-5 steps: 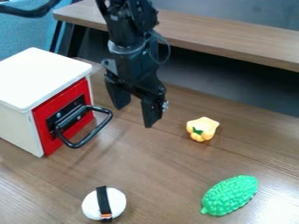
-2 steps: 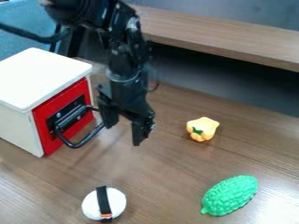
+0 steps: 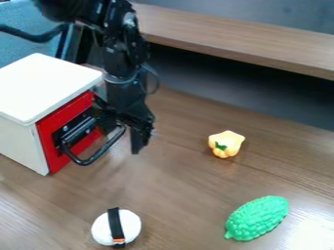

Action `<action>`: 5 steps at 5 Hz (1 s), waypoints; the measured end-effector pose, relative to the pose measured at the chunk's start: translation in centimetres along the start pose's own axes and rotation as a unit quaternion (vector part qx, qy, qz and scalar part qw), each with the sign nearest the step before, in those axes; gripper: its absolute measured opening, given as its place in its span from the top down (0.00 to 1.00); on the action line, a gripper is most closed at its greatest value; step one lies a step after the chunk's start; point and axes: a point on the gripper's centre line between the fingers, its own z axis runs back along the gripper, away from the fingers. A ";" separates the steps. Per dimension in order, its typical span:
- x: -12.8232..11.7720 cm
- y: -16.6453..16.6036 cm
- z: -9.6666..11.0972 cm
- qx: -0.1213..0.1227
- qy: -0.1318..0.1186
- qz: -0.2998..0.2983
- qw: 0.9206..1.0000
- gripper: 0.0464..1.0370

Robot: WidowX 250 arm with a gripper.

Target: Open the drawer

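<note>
While the end effector hangs w/ its fingers well apart around the far end of the blk handle, can't tell if they touch it. The red drawer is shut, at left in the white cabinet; on the desk, a yellow toy sits right, a green one near right & a wht round one w/ blk band near left.

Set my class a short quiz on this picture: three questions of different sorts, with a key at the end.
1. True or false: the drawer is shut.
2. Which toy has a black band round it?
A. the green one
B. the yellow one
C. the white one
3. Fill the gap: the robot's hand is down at the drawer's ____.

Key: 1 true; 2 C; 3 handle.
</note>
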 end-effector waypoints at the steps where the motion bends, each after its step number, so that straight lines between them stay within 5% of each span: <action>1: -0.1 0.7 0.1 -0.004 0.001 0.005 1.000 0.04; 5: -0.5 1.7 -3.0 -0.019 0.017 0.023 0.999 0.04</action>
